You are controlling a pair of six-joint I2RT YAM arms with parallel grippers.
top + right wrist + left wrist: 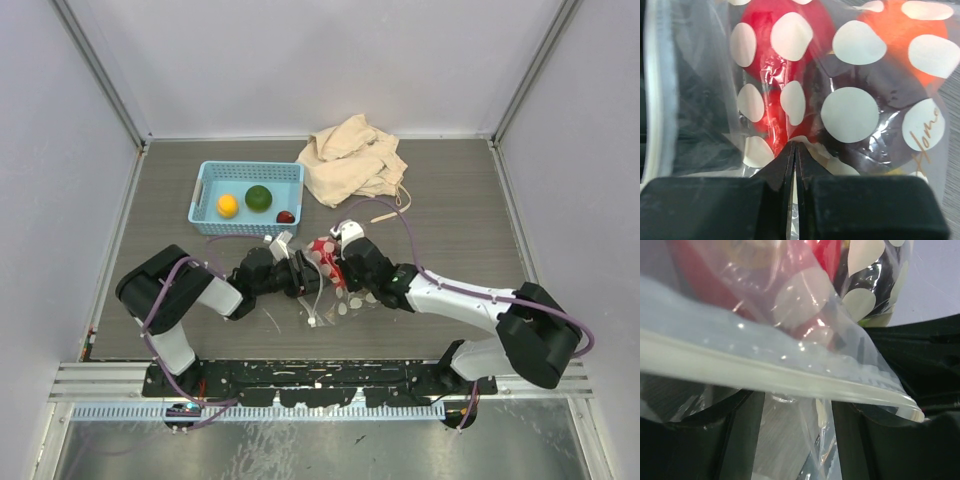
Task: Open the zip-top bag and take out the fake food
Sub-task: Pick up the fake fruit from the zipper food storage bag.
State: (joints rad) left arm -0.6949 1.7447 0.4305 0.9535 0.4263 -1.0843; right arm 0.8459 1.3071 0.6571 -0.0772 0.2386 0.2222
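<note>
Right gripper point(795, 152) pinches clear polka-dot zip-top bag point(850, 115); red, orange fake food point(890, 22) inside.
Your left gripper point(797, 440): grip unclear. Light blue plastic basket point(204, 186) holds three fruits point(259, 197).

Left arm point(190, 290): bent at the elbow, forearm reaching rightward to the zip-top bag point(347, 300).
Left gripper point(797, 407): at the bag's left side, jaws apart, bag film lying between them.
Right arm point(460, 295): stretched low and leftward to the bag's right side.
Right gripper point(795, 150): jaws pressed together, pinching the bag's film.
</note>
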